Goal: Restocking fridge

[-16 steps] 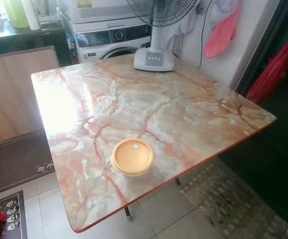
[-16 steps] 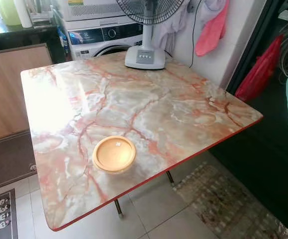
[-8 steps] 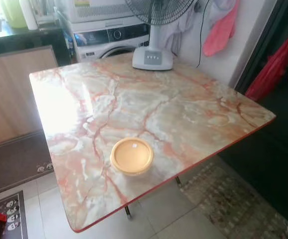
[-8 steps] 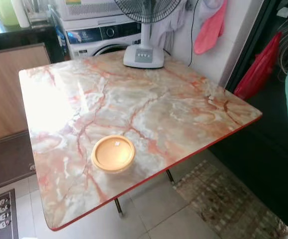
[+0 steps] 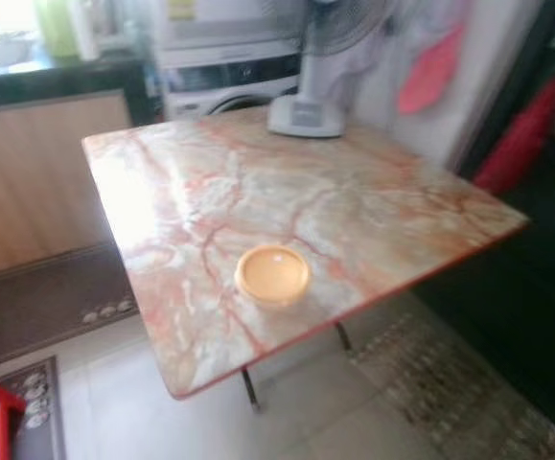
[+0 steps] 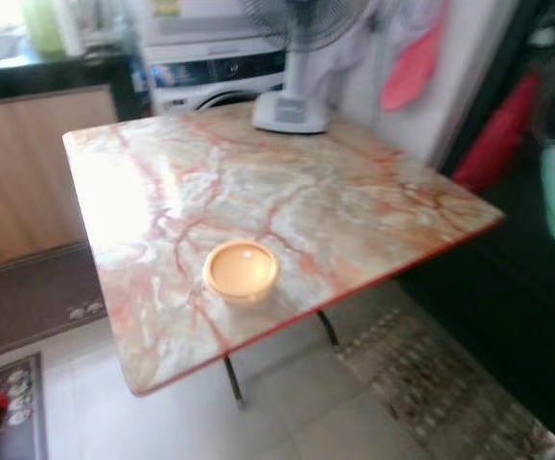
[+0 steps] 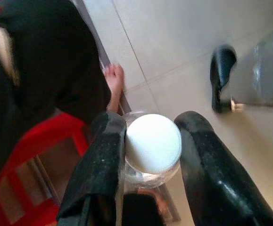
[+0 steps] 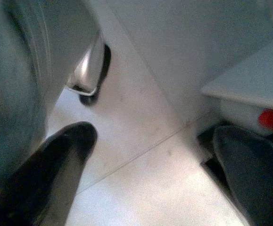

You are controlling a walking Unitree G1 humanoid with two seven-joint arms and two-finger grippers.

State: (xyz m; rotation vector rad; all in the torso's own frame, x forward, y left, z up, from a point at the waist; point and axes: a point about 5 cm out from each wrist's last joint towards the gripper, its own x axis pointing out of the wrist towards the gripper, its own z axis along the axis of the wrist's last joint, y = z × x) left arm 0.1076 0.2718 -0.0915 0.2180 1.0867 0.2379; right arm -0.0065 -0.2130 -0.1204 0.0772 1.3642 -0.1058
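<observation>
A round orange container [image 5: 272, 274] sits on the marble table [image 5: 373, 206], near its front edge. In the left wrist view, my left gripper [image 7: 150, 121] hangs over the tiled floor, shut on a clear jar with a white lid [image 7: 153, 141]; one finger [image 7: 103, 160] presses its side and the other finger [image 7: 207, 160] sits close against the opposite side. My right gripper [image 8: 154, 136] hangs open above the floor tiles with nothing between its fingers.
A standing fan [image 5: 306, 110] rests at the table's far edge, with a washing machine [image 5: 224, 81] behind. A red bag [image 5: 521, 144] hangs at the right by a dark opening. A patterned mat [image 5: 440, 383] lies on the floor in front of the table, at the right. A person's foot [image 7: 113, 77] and a red frame [image 7: 37, 155] are beside my left gripper.
The whole picture has shifted and blurred, so the camera moved; the table now looks smaller and further right. The orange container stays put on the table.
</observation>
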